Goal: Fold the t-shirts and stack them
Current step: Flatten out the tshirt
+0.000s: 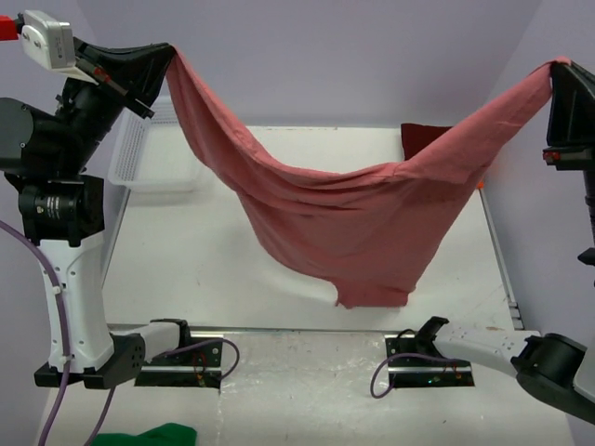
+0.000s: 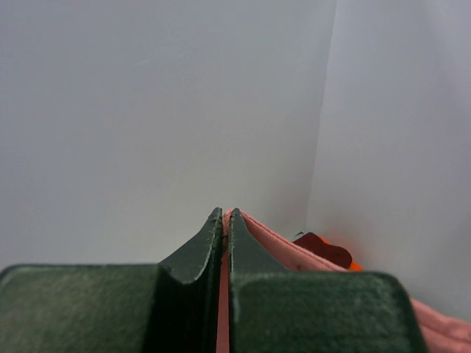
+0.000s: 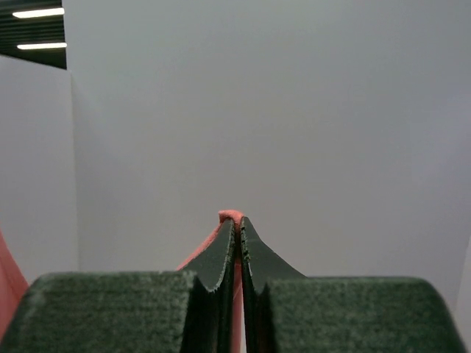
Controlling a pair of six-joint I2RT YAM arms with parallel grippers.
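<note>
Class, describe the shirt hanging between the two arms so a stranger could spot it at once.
Above the white table, the left gripper and right gripper each pinch one end of a faded rose t-shirt sagging between them. Unlike the dark maroon shirt lying at the far right, it is paler and held up.

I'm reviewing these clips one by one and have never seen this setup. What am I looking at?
Two robot arms are bolted at the near edge of a white table. The wide picture comes from a fixed camera above and behind them; the other two come from a camera on each wrist, looking along its dark fingers. The left gripper and right gripper are each shut on one end of a rose shirt, which hangs between them, sagging in the middle. At the table's far side lie a maroon shirt and a white basket.
</note>
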